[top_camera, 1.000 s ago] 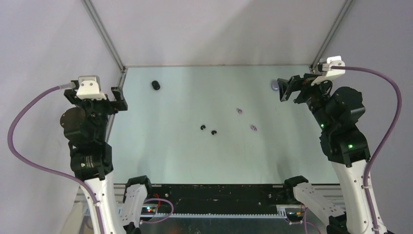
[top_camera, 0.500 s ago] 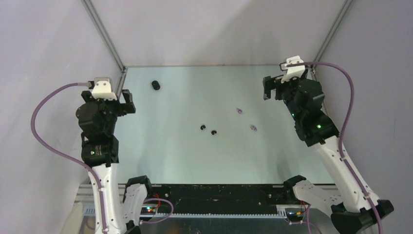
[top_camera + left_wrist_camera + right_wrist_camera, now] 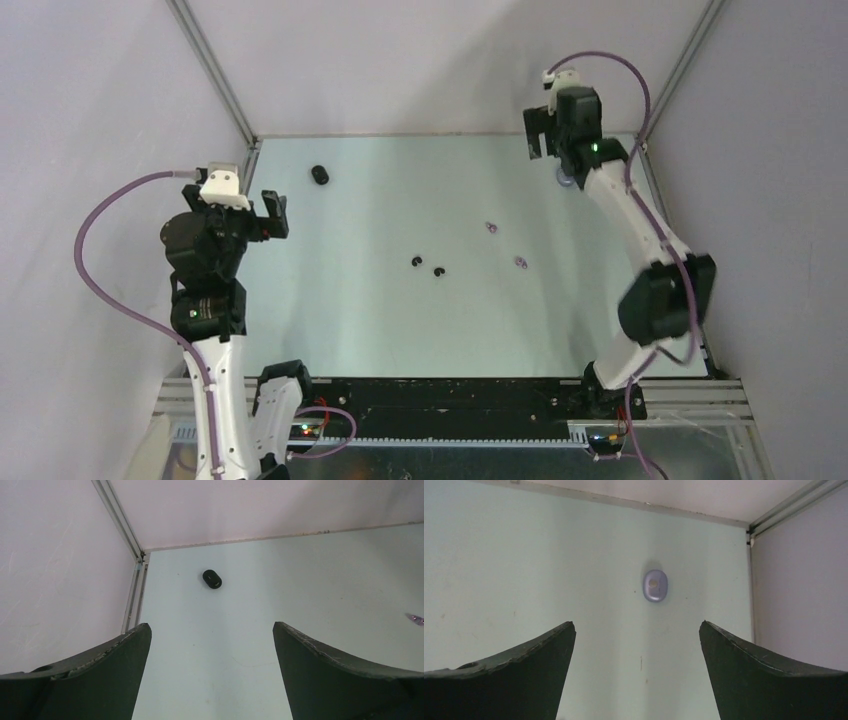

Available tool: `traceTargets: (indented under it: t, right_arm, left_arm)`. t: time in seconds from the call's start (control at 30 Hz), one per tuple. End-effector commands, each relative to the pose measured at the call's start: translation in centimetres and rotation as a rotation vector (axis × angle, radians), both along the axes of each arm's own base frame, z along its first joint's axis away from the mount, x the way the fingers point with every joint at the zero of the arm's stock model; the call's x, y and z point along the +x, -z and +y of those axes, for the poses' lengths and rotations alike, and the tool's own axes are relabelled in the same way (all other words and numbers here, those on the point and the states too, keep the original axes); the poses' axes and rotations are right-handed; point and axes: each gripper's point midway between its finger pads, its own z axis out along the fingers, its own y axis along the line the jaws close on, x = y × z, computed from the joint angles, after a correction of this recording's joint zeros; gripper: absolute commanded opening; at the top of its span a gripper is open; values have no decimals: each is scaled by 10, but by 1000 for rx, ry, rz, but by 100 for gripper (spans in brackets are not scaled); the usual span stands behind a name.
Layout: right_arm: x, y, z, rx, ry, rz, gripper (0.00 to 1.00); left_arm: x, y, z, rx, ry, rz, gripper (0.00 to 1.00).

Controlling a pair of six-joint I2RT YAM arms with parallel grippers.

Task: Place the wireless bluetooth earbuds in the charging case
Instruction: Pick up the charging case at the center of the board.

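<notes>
With both pairs spread wide and empty, the left fingers (image 3: 115, 665) face the black case (image 3: 212, 578) straight ahead near the far-left corner, the right fingers (image 3: 764, 675) face the purple case (image 3: 655, 585), its long axis pointing away, and the black earbuds (image 3: 416, 262) and purple earbuds (image 3: 520, 262) lie at the middle of the bench (image 3: 350, 320), well apart from either.

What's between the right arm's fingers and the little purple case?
Nothing. In the right wrist view, only bare pale green table lies between the open right fingers and the purple case ahead of them.

Open table (image 3: 350, 310) around 4 earbuds (image 3: 439, 271) mid-table; walls (image 3: 450, 60) hem left, right, far sides.
</notes>
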Motion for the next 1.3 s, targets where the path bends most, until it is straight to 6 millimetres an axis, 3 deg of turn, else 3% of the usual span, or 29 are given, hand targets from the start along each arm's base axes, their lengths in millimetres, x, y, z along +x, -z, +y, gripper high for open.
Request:
traceTargets:
  t: [0.0, 0.03, 0.07, 0.1, 0.13, 0.17, 0.2, 0.3, 0.57, 1.27]
  right_arm:
    - [30, 49, -32, 180, 94, 270, 96]
    - [43, 29, -46, 227, 117, 240, 95]
    - [47, 69, -44, 264, 106, 371, 94]
    - [59, 52, -54, 308, 118, 339, 94]
    - [61, 90, -54, 333, 121, 450, 93]
    - [66, 86, -63, 351, 137, 443, 93]
    - [72, 108, -72, 352, 163, 479, 92]
    - [78, 139, -82, 336, 201, 515, 91]
    - [85, 192, -102, 458, 281, 587, 88]
    - [124, 237, -96, 504, 304, 542, 86]
  left_arm:
    - [-2, -9, -3, 38, 29, -50, 99]
    - [-2, -8, -3, 38, 30, -48, 99]
    - [-2, -8, -4, 40, 34, -50, 99]
    - [-2, -7, -4, 40, 35, -49, 99]
    - [-2, -7, -5, 40, 40, -50, 99]
    - [-2, -6, -5, 41, 40, -49, 99]
    - [-2, -6, -5, 40, 43, -47, 99]
    - [-1, -4, -7, 41, 54, -42, 99]
    - [2, 0, -8, 35, 67, -26, 99]
    - [6, 2, -6, 24, 57, -7, 99]
